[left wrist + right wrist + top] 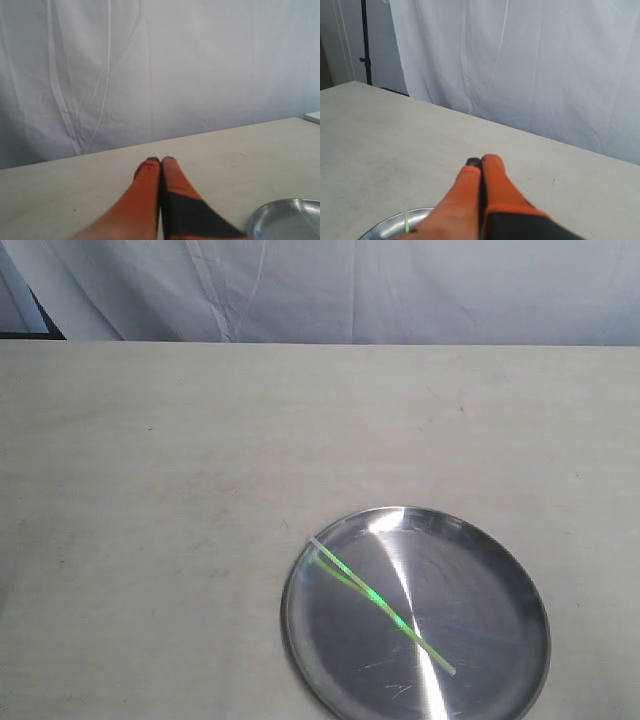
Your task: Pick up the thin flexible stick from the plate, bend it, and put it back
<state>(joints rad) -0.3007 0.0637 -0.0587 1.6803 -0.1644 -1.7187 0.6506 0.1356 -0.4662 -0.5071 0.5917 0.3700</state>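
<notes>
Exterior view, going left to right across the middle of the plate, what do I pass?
Bare table → left rim of the plate → thin green stick, lying slantwise on the plate → plate's right rim → a strip of table.

A pale wooden table (200,490) stands before a white backdrop curtain (350,290)
</notes>
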